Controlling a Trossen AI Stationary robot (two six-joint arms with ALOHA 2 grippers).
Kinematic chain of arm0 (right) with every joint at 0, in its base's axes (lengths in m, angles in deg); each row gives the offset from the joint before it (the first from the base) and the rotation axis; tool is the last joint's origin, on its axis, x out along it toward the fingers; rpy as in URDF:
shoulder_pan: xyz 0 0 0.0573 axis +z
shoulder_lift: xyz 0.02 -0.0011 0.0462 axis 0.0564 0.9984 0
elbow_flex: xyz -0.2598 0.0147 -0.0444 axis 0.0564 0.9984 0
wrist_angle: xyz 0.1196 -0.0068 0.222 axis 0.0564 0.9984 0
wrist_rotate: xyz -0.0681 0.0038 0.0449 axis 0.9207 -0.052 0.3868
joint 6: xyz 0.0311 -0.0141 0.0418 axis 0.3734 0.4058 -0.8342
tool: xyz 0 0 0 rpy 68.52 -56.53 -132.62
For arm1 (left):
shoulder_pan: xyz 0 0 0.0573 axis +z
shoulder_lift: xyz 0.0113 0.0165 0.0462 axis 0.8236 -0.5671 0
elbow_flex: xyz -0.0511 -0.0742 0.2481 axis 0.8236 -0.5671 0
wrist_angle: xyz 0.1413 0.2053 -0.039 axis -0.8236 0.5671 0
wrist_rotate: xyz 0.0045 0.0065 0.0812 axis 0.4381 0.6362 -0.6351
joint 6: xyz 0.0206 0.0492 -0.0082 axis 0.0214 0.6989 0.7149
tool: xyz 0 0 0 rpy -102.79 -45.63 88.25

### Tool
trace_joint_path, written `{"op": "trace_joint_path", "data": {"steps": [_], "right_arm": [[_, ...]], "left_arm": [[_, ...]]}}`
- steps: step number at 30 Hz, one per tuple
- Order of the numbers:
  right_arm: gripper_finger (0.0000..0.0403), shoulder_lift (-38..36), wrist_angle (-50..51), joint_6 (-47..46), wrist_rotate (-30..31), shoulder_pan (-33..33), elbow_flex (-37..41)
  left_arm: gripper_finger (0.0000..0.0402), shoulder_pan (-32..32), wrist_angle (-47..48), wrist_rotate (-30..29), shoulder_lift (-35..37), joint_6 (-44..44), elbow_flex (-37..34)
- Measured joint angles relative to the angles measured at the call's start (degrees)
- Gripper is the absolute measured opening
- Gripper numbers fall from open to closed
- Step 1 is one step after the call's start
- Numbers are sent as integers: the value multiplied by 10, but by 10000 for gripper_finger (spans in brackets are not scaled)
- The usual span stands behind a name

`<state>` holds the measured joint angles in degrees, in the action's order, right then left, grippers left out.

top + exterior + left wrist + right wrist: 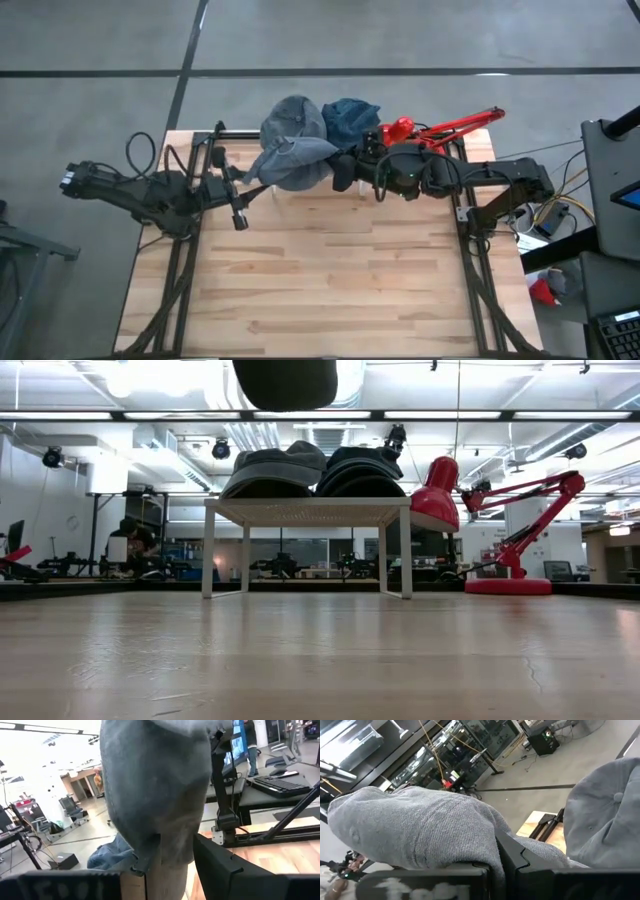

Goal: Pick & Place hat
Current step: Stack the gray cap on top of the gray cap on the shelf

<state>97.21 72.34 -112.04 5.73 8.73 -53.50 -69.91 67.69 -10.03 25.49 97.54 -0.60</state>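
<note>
1. Above the wooden table [330, 280], the left gripper [262, 186] has its jaws part open and the right gripper [338, 174] has its jaws clamped on a grey hat [295, 165].
2. Two more hats rest on a white stand [308, 512] beside a red lamp [500, 510].

Grey cap [292, 135]: plain mid-grey fabric, no pattern visible. Blue hat [349, 118]: solid dark blue. Desk lamp [440, 127]: bright red shade, arm and base. Small table [308, 512]: white top and legs. Tabletop [330, 280]: pale wood in narrow plank strips. Both arms and their frame: black. Surrounding floor [400, 40]: grey.
</note>
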Motion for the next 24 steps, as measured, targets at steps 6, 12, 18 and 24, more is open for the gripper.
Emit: {"op": "trace_joint_path", "data": {"steps": [6,12,18,24], "right_arm": [[8,-4,0,12,-3,-5,0],[8,-4,0,10,-15,-7,0],[8,-4,0,6,-15,-7,0],[8,-4,-1,2,-15,-7,0]], "left_arm": [[124,0,17,-18,17,-23,3],[124,0,17,-39,30,-51,-1],[124,0,24,-56,32,-74,-1],[125,1,55,-54,32,-108,-2]]}}
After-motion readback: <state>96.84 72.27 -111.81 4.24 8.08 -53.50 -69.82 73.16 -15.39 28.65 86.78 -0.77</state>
